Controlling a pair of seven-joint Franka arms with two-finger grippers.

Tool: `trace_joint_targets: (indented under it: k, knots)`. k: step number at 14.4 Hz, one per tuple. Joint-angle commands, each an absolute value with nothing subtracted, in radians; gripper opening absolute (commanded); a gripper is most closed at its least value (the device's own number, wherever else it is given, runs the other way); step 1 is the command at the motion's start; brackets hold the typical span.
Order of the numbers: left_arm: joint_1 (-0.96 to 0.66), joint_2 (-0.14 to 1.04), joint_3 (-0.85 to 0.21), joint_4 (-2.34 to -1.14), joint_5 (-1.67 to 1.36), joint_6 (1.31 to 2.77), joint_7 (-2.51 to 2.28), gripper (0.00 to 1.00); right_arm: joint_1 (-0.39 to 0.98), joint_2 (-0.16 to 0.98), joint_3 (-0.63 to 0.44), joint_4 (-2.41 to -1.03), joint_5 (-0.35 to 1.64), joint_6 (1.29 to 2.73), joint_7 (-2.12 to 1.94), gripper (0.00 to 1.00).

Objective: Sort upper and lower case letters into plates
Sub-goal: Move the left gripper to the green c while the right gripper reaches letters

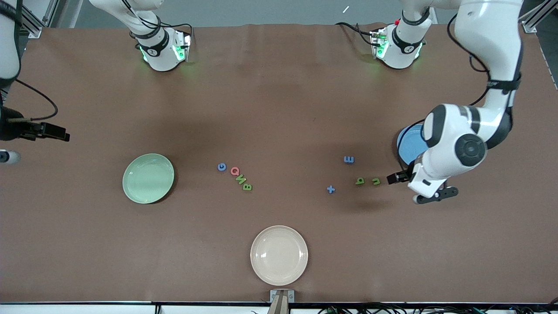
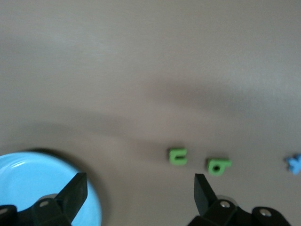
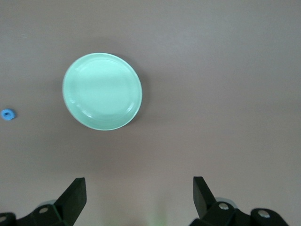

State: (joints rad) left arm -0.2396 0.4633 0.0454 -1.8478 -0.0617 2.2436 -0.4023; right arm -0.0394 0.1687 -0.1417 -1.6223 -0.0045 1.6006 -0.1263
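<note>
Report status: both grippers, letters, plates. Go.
Left gripper open, low beside green u; right gripper open, waiting high near green plate. All letters on the table; blue plate bare. Nothing blocking.

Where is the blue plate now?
In the front view the blue plate sits toward the left arm's end of the table, partly hidden under that arm, near the green u.

I am working in a robot lab. Two white robot arms (image 1: 471, 131) are bolted to a big brown counter (image 1: 279, 109), with green lights glowing at their bases. Metal frame bars (image 1: 30, 19) stand at the corners, and black cables (image 1: 392, 308) run along the edge.
</note>
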Motion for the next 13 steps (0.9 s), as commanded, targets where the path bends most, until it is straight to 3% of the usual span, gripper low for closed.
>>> trace_joint_targets:
  k: [1,6,13]
  knots:
    - [-0.274,0.524,0.048,-1.835,-0.046,2.324,-0.489,1.00,-0.063,0.178,-0.133,-1.618,-0.005,1.597,-0.085,1.00]
    - [-0.291,0.561,0.048,-1.844,-0.046,2.364,-0.500,0.94,0.015,0.181,-0.129,-1.637,-0.003,1.612,0.358,1.00]
    - [-0.302,0.568,0.046,-1.887,-0.046,2.402,-0.517,0.77,0.106,0.178,-0.127,-1.776,0.014,1.824,0.742,1.00]
